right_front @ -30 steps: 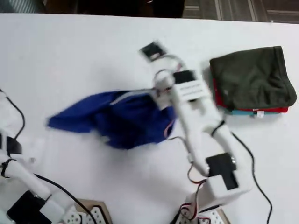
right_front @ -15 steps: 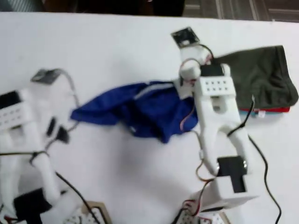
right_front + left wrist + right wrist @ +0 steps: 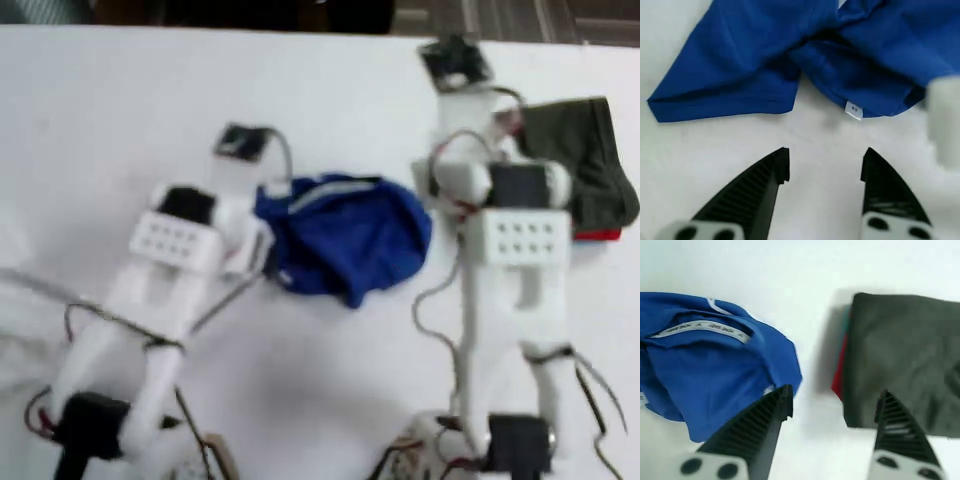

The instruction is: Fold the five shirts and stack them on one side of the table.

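The white table (image 3: 150, 100) carries a crumpled blue shirt (image 3: 350, 235) near its middle. Apart from it, toward the table's right side, sits a stack (image 3: 585, 160) of folded shirts, dark green on top with a red edge showing beneath. The left tool (image 3: 825, 160) hangs just beside the blue shirt's hem, jaws apart and empty. The right tool (image 3: 835, 397) hangs over the gap between shirt and stack, jaws apart, empty.
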Available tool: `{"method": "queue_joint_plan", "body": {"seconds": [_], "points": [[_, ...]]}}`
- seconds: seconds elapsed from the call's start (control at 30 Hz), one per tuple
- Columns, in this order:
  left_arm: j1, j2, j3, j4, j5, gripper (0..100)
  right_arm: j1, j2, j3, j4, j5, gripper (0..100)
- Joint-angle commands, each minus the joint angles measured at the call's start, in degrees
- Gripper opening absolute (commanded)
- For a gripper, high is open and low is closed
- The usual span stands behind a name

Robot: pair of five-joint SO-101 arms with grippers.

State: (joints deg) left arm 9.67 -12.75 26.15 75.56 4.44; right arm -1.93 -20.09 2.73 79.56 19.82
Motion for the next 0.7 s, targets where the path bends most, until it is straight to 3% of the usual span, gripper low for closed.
{"method": "queue_joint_plan", "body": {"seconds": [0.0, 0.33, 0.53, 0.67], "points": [[1.5, 6.2, -1.5, -3.6, 0.7, 25, 4.4, -6.5, -2.4, 2.6, 0.4, 26.9], [1.6, 24.7, -13.1, -2.8, 0.7, 25, 8.5, -9.8, -2.2, 5.6, 0.5, 26.9], [1.9, 26.8, -21.1, 2.8, 0.3, 25, 8.5, -9.8, 1.1, 5.2, 0.5, 26.9], [2.2, 27.2, -25.9, 6.0, -5.2, 25, 8.5, -9.8, 2.8, 5.2, 0.5, 26.9]]}}
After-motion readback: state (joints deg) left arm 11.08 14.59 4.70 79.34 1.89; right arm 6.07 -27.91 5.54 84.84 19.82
